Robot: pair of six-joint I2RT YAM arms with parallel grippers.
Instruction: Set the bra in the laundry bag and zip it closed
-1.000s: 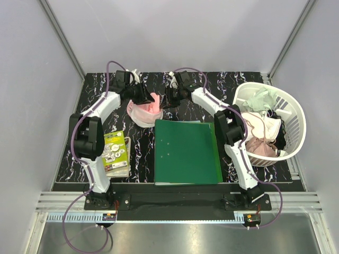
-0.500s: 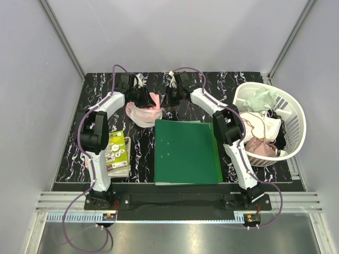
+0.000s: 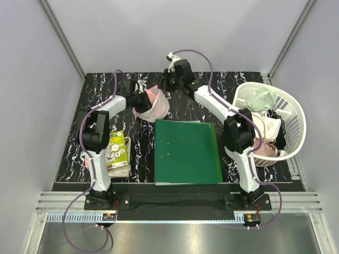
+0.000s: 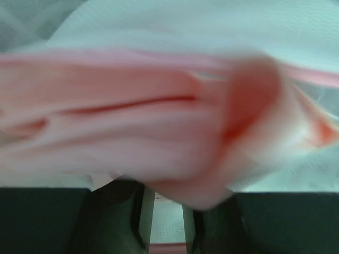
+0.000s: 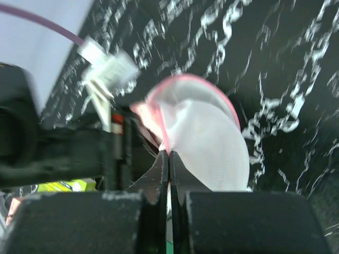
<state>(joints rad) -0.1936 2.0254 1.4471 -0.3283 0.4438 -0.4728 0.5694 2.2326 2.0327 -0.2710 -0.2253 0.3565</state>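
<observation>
The laundry bag hangs lifted above the counter near its far edge, left of center, between 2 grippers. The right gripper pinches its pink rim; the left gripper reaches into the bag. The pink bra is bunched inside.

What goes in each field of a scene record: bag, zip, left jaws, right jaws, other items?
Bag: laundry bag, white mesh, pink rim, held by the right arm
Zip: cannot tell
Left jaws: slightly open, at the pink bra inside the bag
Right jaws: shut on its pink rim
Other items: green folder, booklet, white basket with clothes
</observation>
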